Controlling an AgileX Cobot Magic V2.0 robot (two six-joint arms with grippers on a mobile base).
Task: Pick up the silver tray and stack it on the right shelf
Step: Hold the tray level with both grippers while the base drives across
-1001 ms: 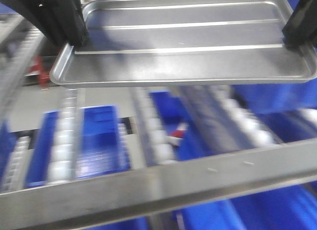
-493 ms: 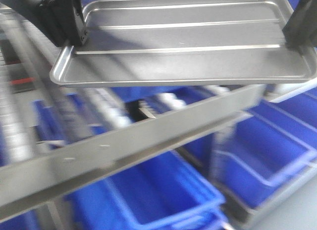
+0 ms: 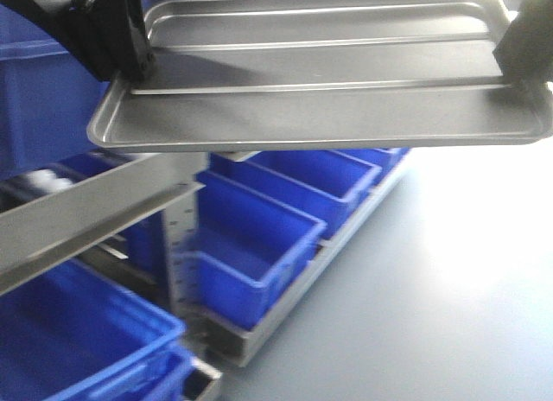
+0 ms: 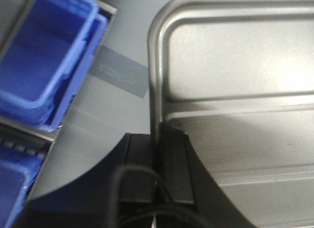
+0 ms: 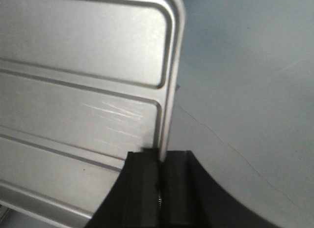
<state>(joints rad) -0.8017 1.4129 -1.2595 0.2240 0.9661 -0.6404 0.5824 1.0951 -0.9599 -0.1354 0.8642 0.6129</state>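
The silver tray hangs level across the top of the front view, held by both short ends. My left gripper is shut on its left rim, and my right gripper is shut on its right rim. In the left wrist view the black jaws pinch the rolled rim of the tray. In the right wrist view the jaws clamp the tray's edge. A shelf level with a shiny front rail lies below at the lower left; I cannot tell whether it is the right shelf.
Dark-blue crates stand in a row on the rack's low level under the tray, and more show in the left wrist view. Grey floor spreads to the right. A grey tape strip crosses the floor.
The scene under the tray has swept left: the shiny rail went from the bottom middle to the lower left, and grey floor came in at the right. Both grippers kept their hold.
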